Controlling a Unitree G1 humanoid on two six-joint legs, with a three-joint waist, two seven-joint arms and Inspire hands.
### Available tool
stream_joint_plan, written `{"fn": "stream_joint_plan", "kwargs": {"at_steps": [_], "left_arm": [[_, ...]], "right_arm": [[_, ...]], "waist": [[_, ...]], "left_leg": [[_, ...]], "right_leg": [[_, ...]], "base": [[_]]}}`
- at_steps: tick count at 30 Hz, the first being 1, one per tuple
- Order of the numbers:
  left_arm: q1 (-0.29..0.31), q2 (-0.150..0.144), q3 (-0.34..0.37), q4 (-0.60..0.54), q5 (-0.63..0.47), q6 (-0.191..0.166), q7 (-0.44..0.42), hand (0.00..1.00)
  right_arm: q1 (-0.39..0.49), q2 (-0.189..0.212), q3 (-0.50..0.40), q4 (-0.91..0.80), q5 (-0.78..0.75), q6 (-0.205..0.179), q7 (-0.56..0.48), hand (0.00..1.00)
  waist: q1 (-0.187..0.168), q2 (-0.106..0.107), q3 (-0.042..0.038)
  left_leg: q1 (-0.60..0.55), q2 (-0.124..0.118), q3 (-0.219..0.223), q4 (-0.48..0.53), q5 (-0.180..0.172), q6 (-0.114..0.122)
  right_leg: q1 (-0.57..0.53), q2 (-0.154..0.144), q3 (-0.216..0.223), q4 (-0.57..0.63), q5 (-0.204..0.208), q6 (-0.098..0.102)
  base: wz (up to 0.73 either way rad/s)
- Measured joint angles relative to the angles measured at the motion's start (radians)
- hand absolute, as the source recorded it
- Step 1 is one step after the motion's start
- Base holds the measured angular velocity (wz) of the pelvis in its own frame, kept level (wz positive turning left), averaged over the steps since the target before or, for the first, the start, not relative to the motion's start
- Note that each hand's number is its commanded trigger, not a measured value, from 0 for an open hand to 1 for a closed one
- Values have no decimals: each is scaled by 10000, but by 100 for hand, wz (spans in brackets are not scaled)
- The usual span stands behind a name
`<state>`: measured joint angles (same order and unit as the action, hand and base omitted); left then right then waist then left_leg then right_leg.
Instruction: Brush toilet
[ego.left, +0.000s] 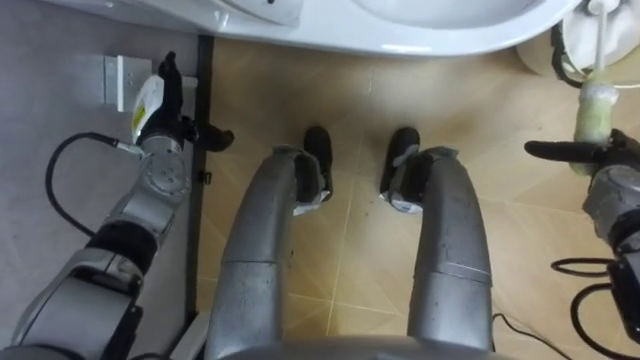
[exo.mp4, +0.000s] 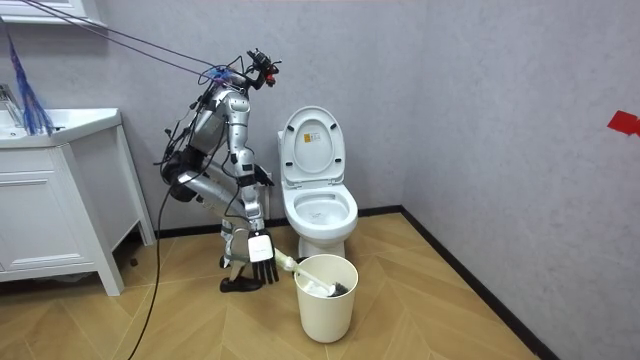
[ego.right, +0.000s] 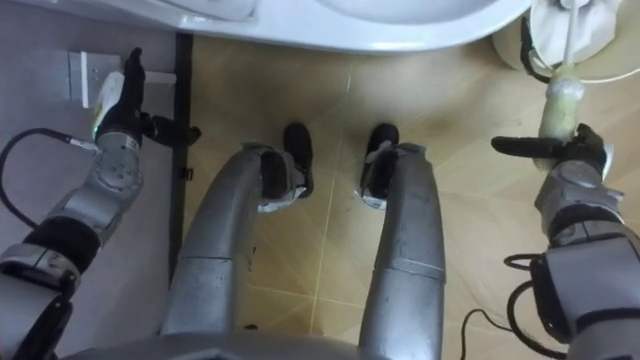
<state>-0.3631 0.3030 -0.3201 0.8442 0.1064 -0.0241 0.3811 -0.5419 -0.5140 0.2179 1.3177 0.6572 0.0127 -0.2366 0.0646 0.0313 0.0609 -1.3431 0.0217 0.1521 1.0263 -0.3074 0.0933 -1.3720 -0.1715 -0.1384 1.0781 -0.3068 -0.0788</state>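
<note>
Grab step: my right hand (ego.left: 606, 162) is at the brush handle (ego.left: 597, 108) right of the toilet (ego.left: 420, 30), fingers straight, holding nothing. Next I curl them round it. Left hand (ego.left: 160, 115) hangs open.

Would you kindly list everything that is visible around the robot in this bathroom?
toilet: one, white, lid raised, against the grey wall
bin: one, cream, on the wooden floor in front of the toilet
brush: one, pale handle, standing in the bin
cabinet: one, white, at the room view's left
red mark: one, red, on the wall at the room view's right
left hand: one, dark fingers, open, near the wall on the robot's left
right hand: one, dark fingers, open, right beside the brush handle
</note>
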Motion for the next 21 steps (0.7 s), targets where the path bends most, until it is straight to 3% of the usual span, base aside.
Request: {"fn": "stream_joint_plan", "kwargs": {"at_steps": [4, 8, 11, 15, 21], "left_arm": [[-8, 93, -18, -104, -93, 13, 54, 0], [-20, 386, -34, -422, -349, 21, 165, 0], [-65, 503, -186, -424, -363, 22, 282, 0], [-75, 644, -192, -523, -367, -15, 283, 0], [31, 738, -200, -776, -372, -10, 279, 0]], "right_arm": [[-270, -166, 348, 13, -94, 112, -19, 0], [-329, -352, 561, -23, -99, 257, -12, 0], [-476, -352, 753, -53, -142, 346, -13, 0], [-509, -353, 753, -299, -163, 347, -11, 0], [-885, -354, 753, -334, -169, 353, 14, 0]], "waist": [[76, -2, 7], [189, -23, 19], [168, -75, 53], [137, -258, 167], [78, -284, 170]], "left_leg": [[-123, 12, -1, 174, -42, 24], [-236, 21, -2, 218, -52, 16], [-246, 27, -1, 253, -56, 10], [-270, 27, -11, 259, -74, -23], [-391, 13, -118, 363, -64, 61]], "right_leg": [[-120, -9, 8, 154, -31, 0], [-236, -20, -3, 192, -30, -8], [-244, -24, -2, 211, -30, -10], [-249, -50, -38, 220, -32, -15], [-248, -86, -174, 201, -29, -10]], "base": [[0], [0], [0], [0], [0]]}}
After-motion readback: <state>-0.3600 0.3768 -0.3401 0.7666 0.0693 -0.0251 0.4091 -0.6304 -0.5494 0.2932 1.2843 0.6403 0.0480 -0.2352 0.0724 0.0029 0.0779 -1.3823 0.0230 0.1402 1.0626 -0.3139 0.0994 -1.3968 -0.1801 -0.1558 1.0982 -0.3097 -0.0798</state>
